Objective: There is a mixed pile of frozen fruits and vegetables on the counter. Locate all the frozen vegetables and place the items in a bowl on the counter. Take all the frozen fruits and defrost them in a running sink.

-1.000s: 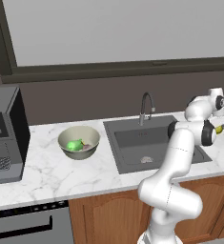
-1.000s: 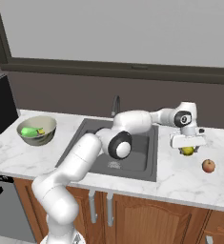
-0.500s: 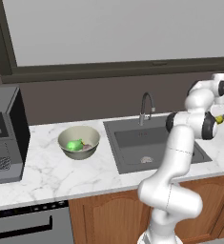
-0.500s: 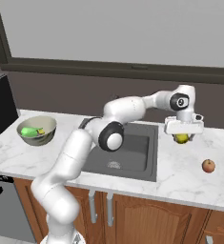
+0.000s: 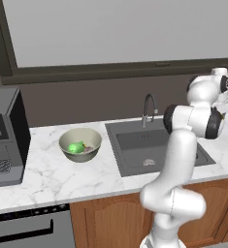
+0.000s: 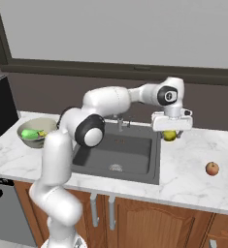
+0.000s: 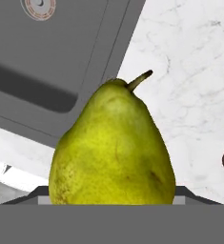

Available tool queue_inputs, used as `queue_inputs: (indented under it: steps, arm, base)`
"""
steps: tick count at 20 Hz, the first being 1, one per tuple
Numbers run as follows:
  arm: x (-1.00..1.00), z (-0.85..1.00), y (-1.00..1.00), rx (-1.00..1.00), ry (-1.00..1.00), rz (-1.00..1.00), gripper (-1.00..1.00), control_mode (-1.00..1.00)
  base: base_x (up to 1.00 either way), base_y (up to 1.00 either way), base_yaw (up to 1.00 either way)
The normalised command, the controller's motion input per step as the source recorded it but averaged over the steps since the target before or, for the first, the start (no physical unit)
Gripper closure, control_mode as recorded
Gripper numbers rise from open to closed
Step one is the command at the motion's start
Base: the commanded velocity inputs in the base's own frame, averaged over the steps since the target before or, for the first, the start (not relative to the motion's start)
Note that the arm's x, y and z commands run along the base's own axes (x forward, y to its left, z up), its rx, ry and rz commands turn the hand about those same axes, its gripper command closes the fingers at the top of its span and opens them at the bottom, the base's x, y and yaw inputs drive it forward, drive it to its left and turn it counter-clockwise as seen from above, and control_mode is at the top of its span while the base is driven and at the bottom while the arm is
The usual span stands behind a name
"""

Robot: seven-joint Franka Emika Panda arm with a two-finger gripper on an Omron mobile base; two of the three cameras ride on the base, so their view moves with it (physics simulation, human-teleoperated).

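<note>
My gripper [image 6: 170, 131] is shut on a yellow-green pear [image 6: 170, 136], one of the frozen fruits, and holds it in the air just past the right rim of the dark sink [image 6: 116, 151]. In the hand view the pear [image 7: 114, 147] stands upright with its stem up, above the sink's rim [image 7: 61, 43] and the marble counter [image 7: 189, 71]. A red fruit [image 6: 212, 168] lies on the counter further right. The beige bowl [image 5: 80, 135], left of the sink, holds the green vegetable [image 5: 76, 147] and a pale pinkish one [image 5: 89, 149].
A curved grey faucet [image 5: 148, 109] rises behind the sink [image 5: 149, 150]. A dark appliance [image 5: 4, 138] stands on the counter at the far left. A window with a dark sill runs along the back wall. Wooden cabinets sit below the counter.
The gripper has lifted the pear off the counter and carried it left, towards the sink. The red fruit and the bowl have stayed put.
</note>
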Motion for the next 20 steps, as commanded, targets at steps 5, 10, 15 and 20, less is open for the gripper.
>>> queue_inputs:
  steps: [5, 10, 15, 20]
  arm:
    - [-0.24, -0.02, 0.89, -0.06, -0.02, 0.0, 1.0, -1.0]
    - [-0.02, 0.02, 0.94, -0.04, -0.03, -0.05, 1.0, -1.0]
    - [-0.02, -0.2, 0.8, 0.0, 0.01, -0.08, 1.0, -1.0]
    - [0.19, -0.44, 0.57, 0.04, 0.06, -0.09, 1.0, -1.0]
  base:
    - [0.0, 0.0, 0.0]
    - [0.0, 0.0, 0.0]
    - [0.0, 0.0, 0.0]
    - [0.0, 0.0, 0.0]
